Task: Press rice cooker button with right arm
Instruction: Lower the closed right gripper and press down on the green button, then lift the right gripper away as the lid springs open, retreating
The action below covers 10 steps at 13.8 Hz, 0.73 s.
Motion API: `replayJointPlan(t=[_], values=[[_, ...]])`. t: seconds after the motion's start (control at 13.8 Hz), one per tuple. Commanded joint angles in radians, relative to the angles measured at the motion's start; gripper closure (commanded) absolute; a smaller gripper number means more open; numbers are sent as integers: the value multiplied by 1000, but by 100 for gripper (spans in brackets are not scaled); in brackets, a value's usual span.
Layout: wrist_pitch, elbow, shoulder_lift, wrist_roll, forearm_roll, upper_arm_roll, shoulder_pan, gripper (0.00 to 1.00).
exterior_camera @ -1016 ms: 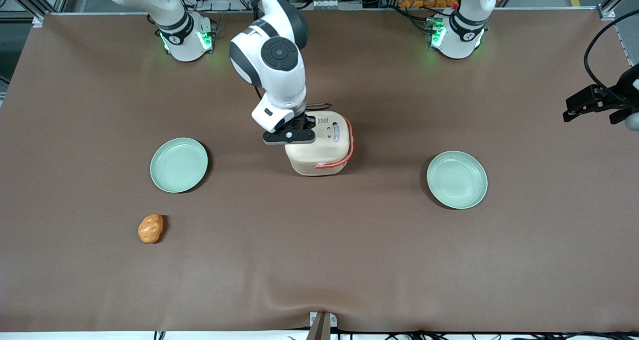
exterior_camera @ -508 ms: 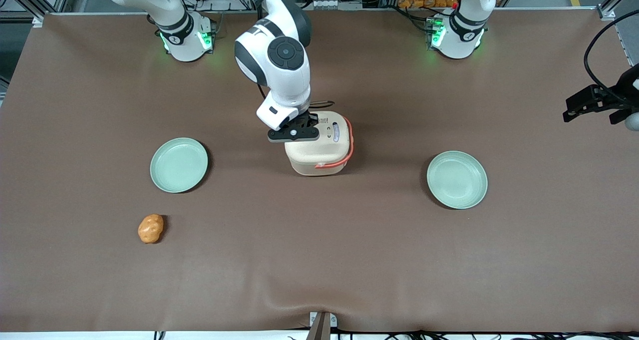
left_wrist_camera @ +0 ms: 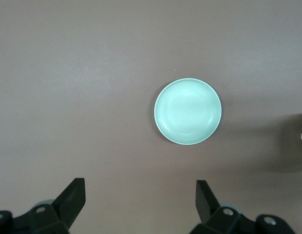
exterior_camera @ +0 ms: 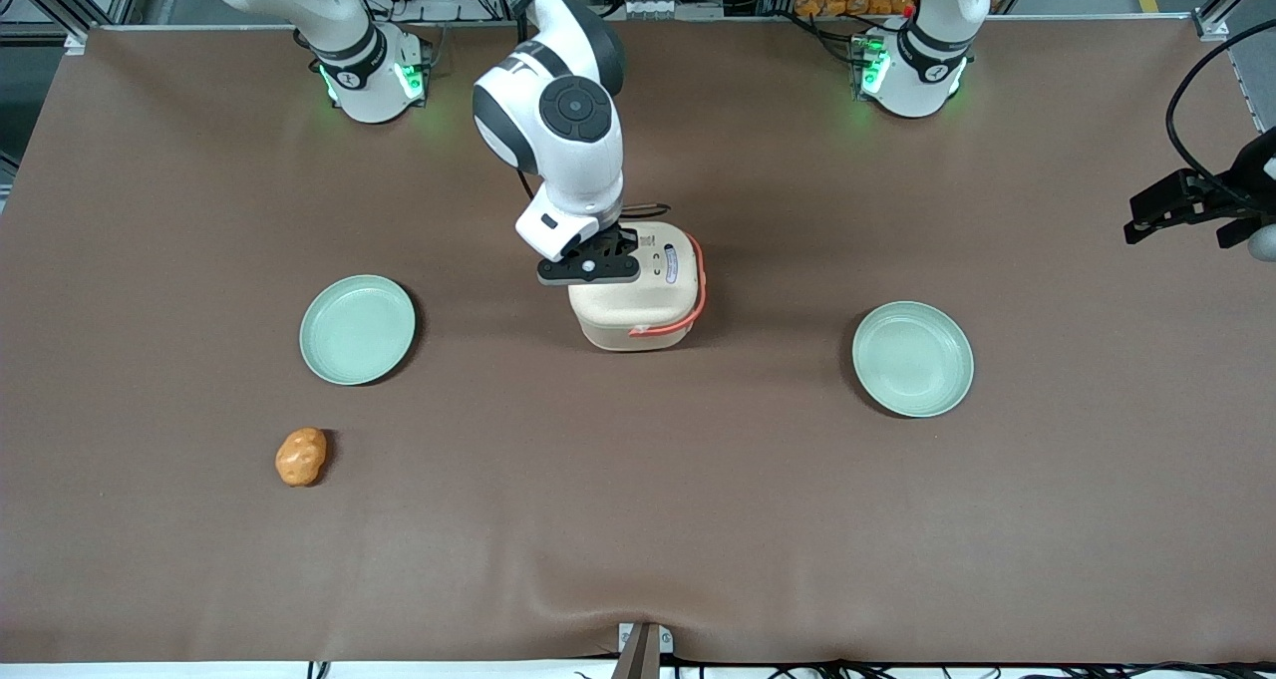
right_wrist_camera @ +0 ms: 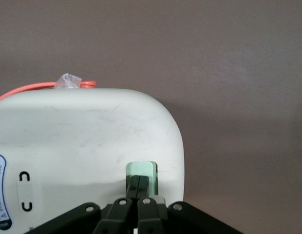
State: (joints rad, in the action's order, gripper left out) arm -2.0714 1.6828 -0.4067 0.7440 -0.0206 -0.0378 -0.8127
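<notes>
— Looking from the front, where is it?
— The rice cooker [exterior_camera: 638,295] sits mid-table, the gripper [exterior_camera: 590,268] atop its lid.
— And at the right wrist?
— Fingers pinched together on the green button [right_wrist_camera: 141,171]; rigid, light shell, so press gently downward.

The rice cooker [right_wrist_camera: 87,141] looks like matt cream plastic, faintly scuffed; the tablecloth [exterior_camera: 638,519] matt brown.

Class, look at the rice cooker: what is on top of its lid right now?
On the rice cooker lid, the gripper, fingers shut, rests its tips on the pale green button. A printed label shows beside it. The closed lid hides the inside.
</notes>
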Motion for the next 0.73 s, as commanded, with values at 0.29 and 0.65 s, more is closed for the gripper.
replayJointPlan(t=[0.29, 0.65], values=[[348, -260, 31, 29, -19, -17, 6, 0], [531, -327, 159, 9, -9, -45, 102, 0]])
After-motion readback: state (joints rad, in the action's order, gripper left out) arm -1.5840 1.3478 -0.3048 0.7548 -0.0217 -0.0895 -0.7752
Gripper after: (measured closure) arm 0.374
